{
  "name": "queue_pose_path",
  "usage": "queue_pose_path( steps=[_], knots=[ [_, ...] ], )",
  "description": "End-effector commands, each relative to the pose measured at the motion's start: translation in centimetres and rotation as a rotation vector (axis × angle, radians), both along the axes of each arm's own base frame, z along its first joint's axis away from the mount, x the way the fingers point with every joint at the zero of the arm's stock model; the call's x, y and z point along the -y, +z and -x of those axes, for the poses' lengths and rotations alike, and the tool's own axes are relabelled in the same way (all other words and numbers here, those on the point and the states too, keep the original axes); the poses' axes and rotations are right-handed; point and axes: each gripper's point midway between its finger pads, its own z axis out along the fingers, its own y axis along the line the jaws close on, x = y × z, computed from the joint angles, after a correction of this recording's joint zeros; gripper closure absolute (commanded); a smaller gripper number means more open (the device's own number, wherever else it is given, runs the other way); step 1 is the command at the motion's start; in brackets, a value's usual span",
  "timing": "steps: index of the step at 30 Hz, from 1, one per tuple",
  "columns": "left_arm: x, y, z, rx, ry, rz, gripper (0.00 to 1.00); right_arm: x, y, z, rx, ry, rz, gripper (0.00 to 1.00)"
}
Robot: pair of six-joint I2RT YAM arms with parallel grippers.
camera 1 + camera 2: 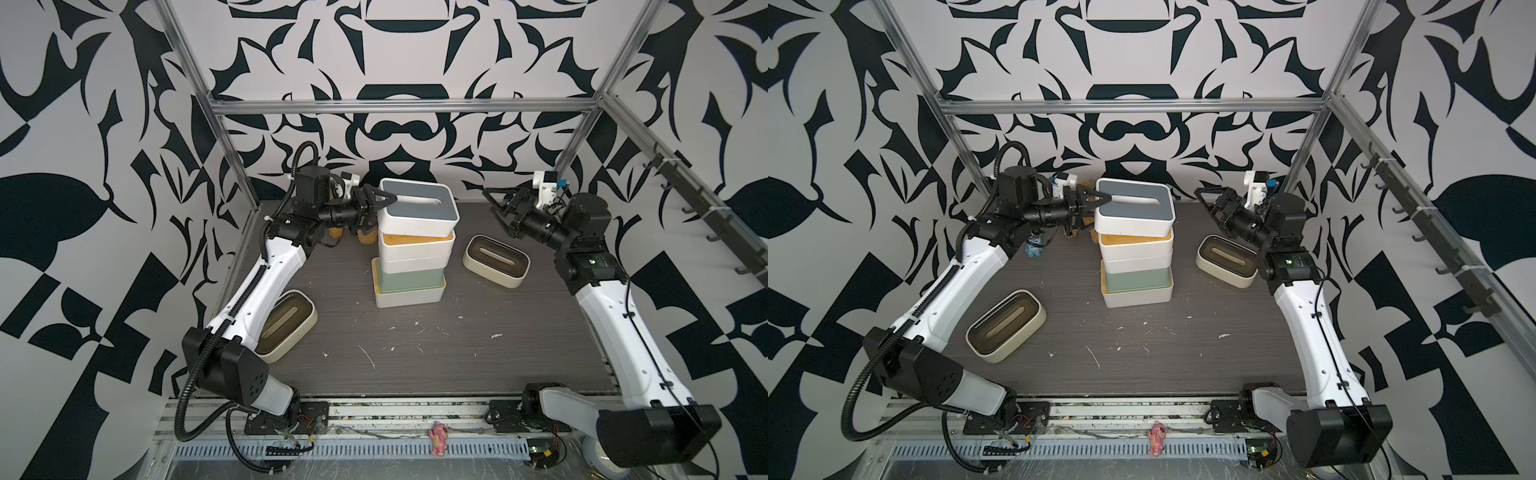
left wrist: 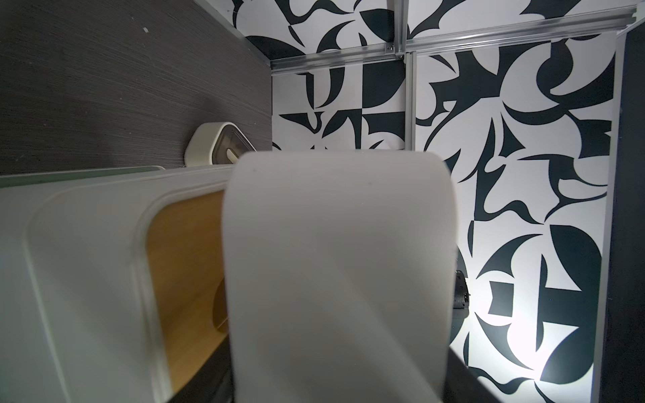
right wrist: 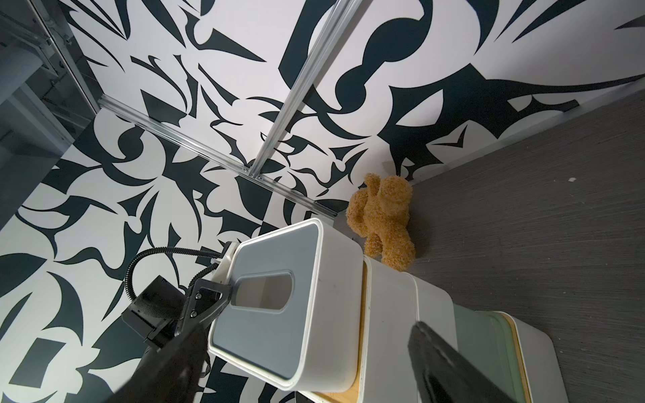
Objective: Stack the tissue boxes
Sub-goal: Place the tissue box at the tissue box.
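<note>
Your left claw (image 1: 376,212) is clamped on the white box with a grey slotted lid (image 1: 419,208). One finger (image 3: 206,300) pokes into the slot on top. The other finger sits against the outside of the short end wall.

This box is at the very top of the pile, in the middle of the dark grey wood-look surface (image 1: 415,353). It sits a bit crooked, so the bamboo lid under it peeks out on one side. You cannot tell if it rests all the way down.

Under it is a white box with a bamboo lid (image 1: 415,251), then a sage green box (image 1: 409,277). At the bottom is one more white bamboo-lid box (image 1: 409,297).

Your right claw (image 1: 494,208) hangs in the air with its fingers wide apart. It holds nothing.

A rounded cream box with a dark-brown lid (image 1: 496,261) lies on the surface near that claw, apart from the pile. A second cream box (image 1: 1005,324) lies beside your left arm.

A fuzzy brown teddy bear (image 3: 382,216) sits to the left of the pile, by the back wall.
</note>
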Motion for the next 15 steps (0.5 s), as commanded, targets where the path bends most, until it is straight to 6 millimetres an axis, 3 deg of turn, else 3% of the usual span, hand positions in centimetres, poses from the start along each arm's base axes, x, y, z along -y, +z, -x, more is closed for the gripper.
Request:
queue_pose_path(
  steps=[1,11,15],
  knots=[
    [0.4,1.1,0.5,0.042,-0.026,0.029,0.64,-0.2,1.8,0.5,0.071,0.019,-0.017,0.07],
    [0.5,1.2,0.7,0.034,-0.029,0.056,0.65,-0.3,1.2,0.3,0.056,0.024,-0.023,0.07],
    [0.6,2.2,0.7,0.057,-0.030,0.093,0.65,-0.4,1.1,0.2,0.052,0.031,-0.032,0.07]
  ],
)
